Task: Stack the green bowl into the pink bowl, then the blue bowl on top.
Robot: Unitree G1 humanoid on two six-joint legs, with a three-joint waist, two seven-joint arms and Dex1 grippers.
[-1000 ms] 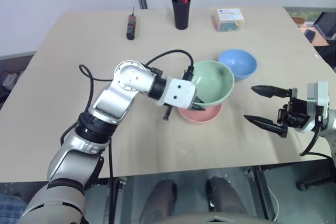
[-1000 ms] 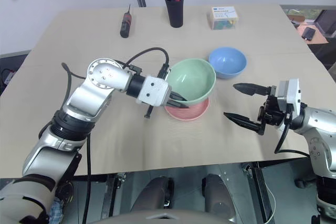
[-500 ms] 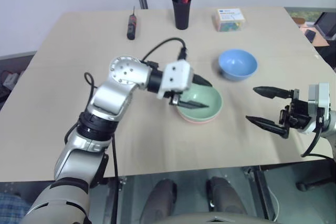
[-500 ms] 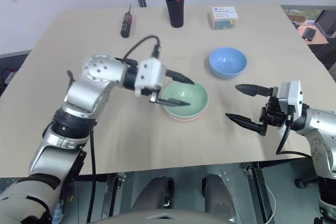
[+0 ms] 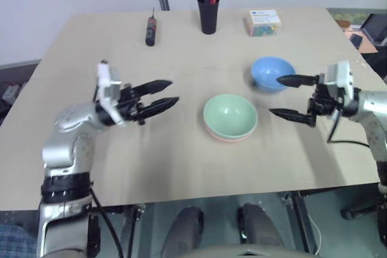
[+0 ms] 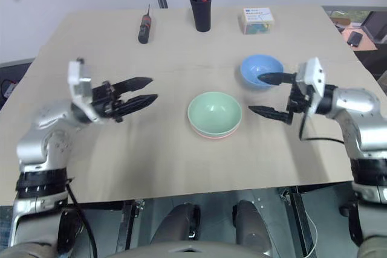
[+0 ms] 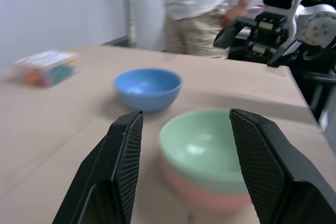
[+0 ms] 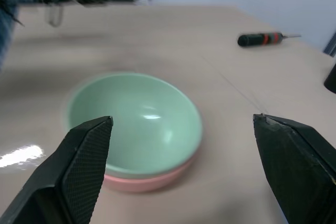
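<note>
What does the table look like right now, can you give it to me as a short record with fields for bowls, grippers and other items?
stack: green bowl nested in pink bowl, mid-table
loose bowl: blue bowl, upright, apart from the stack
left gripper: open, empty, off to the stack's left
right gripper: open wide, empty, beside the blue bowl
far edge: screwdriver, black pen cup, small box
task left: blue bowl not yet stacked
</note>
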